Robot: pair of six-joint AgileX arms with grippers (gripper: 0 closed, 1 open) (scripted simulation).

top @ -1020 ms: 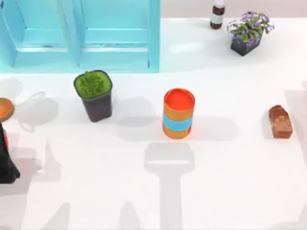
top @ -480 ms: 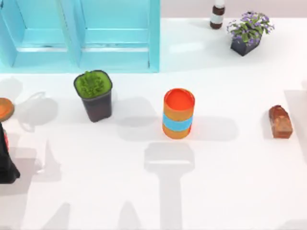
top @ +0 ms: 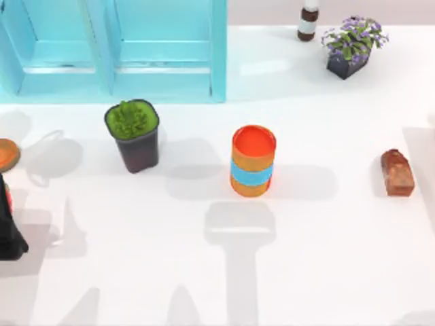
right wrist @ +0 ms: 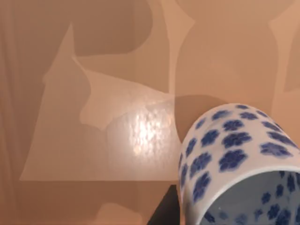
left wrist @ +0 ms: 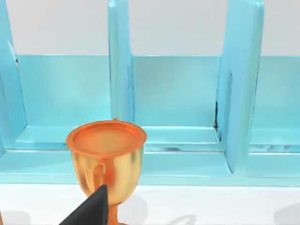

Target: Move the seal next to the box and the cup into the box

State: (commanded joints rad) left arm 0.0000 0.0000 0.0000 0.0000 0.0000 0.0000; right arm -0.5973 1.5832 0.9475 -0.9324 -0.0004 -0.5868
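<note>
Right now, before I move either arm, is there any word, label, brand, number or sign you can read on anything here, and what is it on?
No readable text anywhere.
Small brown bottle with a white band at the table's far edge: the band may be a label, too small to read.
White porcelain cup with blue painted flowers: pattern only, no lettering.
Orange cylinder with a blue band: plain band.
Glossy reddish-brown seal: no marks legible.
</note>
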